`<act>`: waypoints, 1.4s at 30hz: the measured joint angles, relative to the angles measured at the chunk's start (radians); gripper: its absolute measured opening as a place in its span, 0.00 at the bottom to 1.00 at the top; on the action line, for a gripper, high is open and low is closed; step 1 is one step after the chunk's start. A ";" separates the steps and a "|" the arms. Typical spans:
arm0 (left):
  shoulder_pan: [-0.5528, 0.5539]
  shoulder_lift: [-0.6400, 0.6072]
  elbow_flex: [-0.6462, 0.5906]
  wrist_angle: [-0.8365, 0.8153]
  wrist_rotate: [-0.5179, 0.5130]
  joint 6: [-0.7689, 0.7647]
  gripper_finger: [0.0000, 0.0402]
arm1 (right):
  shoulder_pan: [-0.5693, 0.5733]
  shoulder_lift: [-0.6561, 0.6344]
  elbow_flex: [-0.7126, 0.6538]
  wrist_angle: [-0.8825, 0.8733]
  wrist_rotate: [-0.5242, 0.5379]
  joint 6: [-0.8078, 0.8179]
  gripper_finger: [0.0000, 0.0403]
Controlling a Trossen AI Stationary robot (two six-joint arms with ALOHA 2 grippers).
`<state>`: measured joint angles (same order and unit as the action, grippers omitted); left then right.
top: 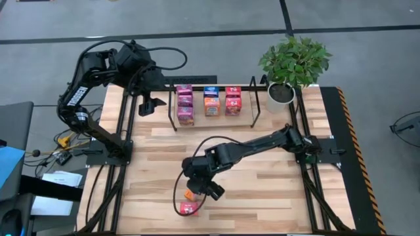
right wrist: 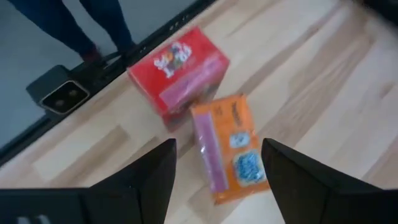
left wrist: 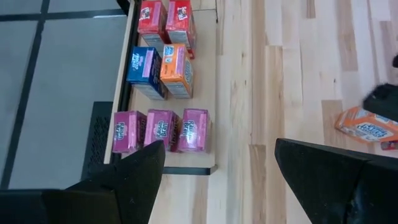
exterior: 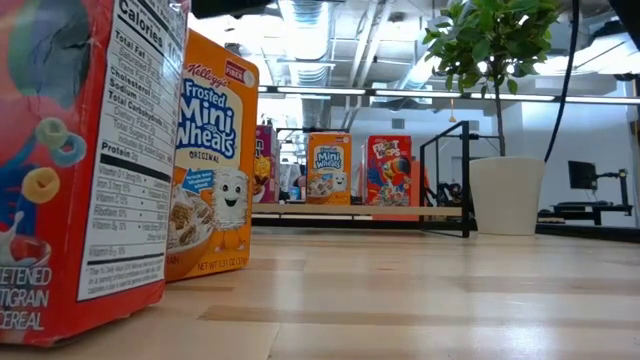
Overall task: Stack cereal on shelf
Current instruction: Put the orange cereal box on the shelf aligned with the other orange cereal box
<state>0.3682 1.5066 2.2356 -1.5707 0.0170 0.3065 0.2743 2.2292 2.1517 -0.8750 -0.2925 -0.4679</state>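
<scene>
Potted plant (top: 293,62) beside shelf (top: 213,121)

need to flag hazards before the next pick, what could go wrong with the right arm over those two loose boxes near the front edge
1. The open right end effector hovers over the orange box, which sits close beside the red box; a finger could catch the red one on descent.
2. Both boxes stand near the table's front edge, so a nudge might push one off.
3. The shelf already holds three columns, so placement may bump them.
</scene>
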 joint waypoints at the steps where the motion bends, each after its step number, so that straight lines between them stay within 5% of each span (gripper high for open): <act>1: 0.000 0.000 0.000 0.000 -0.003 -0.008 0.74 | 0.002 0.001 0.001 0.005 0.004 -0.024 0.66; 12: 0.000 0.000 0.000 0.000 -0.005 -0.037 0.74 | 0.006 0.002 0.001 0.080 0.011 -0.057 0.81; 42: 0.000 0.000 0.000 0.000 -0.003 -0.008 0.74 | -0.037 0.003 -0.193 0.183 0.029 -0.037 0.75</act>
<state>0.3683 1.5066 2.2356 -1.5711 0.0135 0.2985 0.2375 2.2318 1.9583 -0.6922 -0.2634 -0.5053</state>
